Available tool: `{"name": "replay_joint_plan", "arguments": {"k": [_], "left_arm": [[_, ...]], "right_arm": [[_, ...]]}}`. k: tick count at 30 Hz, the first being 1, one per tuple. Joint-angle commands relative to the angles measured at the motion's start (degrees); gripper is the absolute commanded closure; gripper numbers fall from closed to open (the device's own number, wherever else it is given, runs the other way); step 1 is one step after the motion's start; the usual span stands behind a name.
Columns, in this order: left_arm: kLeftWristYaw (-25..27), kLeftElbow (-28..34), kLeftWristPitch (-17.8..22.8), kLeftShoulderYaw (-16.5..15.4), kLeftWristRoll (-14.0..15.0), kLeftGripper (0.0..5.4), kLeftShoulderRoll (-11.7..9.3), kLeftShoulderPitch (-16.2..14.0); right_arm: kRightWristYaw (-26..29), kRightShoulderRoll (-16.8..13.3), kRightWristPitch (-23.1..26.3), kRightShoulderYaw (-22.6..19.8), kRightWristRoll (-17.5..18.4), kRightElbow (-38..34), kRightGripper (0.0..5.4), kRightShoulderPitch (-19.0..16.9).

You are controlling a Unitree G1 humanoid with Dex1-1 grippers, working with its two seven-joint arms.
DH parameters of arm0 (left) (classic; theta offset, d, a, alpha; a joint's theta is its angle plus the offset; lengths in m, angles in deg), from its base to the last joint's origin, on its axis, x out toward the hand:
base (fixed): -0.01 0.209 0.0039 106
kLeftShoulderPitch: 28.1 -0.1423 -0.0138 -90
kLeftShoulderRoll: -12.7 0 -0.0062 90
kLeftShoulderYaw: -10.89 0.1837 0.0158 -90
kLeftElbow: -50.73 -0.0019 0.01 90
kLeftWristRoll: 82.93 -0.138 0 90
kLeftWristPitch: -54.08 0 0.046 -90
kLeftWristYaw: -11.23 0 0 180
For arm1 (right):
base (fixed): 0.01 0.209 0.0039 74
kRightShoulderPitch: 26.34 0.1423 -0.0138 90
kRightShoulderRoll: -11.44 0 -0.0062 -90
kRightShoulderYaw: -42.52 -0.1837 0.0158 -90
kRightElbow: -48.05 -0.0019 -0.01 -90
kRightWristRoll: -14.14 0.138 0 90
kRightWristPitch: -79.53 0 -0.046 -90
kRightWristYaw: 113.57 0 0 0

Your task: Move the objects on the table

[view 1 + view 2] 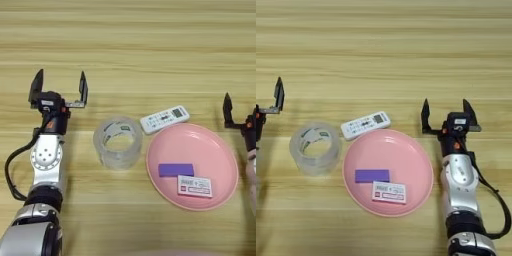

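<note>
A slim white remote control (164, 118) lies on the table (130, 45) just beyond the far left rim of the pink plate (225, 165). A small flat white box with a red edge (194, 186) rests inside the plate, near its front. My left gripper (59, 86) stands open at the left, apart from everything, with nothing between its fingers. My right gripper (448, 113) is open too, just right of the plate, holding nothing.
A flat purple block (176, 170) lies in the plate beside the white box. A clear tape roll (118, 142) stands between my left arm and the plate, close to the remote's near end.
</note>
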State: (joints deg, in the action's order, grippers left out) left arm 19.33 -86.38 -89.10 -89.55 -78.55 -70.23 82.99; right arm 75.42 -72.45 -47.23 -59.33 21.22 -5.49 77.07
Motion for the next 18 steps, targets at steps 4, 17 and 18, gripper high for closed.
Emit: {"name": "replay_joint_plan", "arguments": {"k": [4,17,18], "left_arm": [[-0.5,-0.9,-0.9,0.5,-1.0,0.02,-0.2,0.6],[-0.3,-1.5,-1.3,0.5,-0.8,0.02,-0.4,0.7],[-0.3,-1.5,-1.3,0.4,-0.8,0.02,-0.4,0.8]], "right_arm": [[-0.5,-0.7,-1.4,-0.1,-0.8,0.5,0.00,0.7],[-0.2,-0.9,-0.4,1.5,-2.2,0.9,0.00,0.6],[-0.2,-0.9,-0.4,1.5,-2.2,0.9,0.00,0.6]]}}
